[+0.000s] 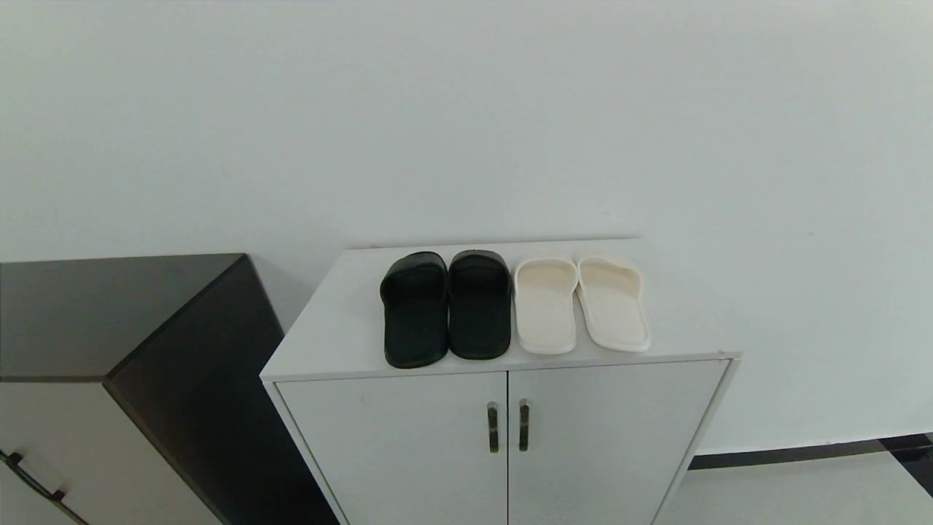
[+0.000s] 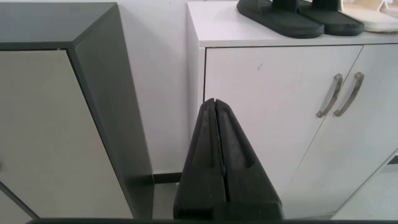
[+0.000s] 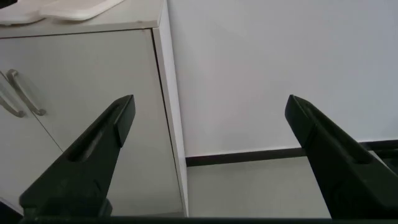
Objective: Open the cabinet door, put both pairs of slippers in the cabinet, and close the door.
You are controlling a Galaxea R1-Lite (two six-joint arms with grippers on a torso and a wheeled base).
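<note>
**Black and cream on white**

The black slippers (image 1: 444, 306) and cream slippers (image 1: 579, 302) are plain, unpatterned. The cabinet (image 1: 328, 328) is white with grey handles (image 1: 493, 427). The side unit (image 1: 189, 379) is black, its front pale. Wall (image 1: 466, 109) white, skirting (image 1: 787, 454) black. Left gripper (image 2: 216, 102) and right gripper (image 3: 211, 109) black.

Plain white wall (image 1: 466, 109), dark side cabinet (image 1: 124, 313), black baseboard (image 1: 787, 454)

White two-door cabinet (image 1: 332, 324), both doors (image 1: 397, 452) shut, with two upright metal bar handles (image 1: 493, 427) side by side at the middle seam. On top are the black slippers (image 1: 444, 306) and cream slippers (image 1: 579, 302), soles down in one row. Heels are near the front edge, and the cream pair is just beside the black, toward the right edge.
</note>
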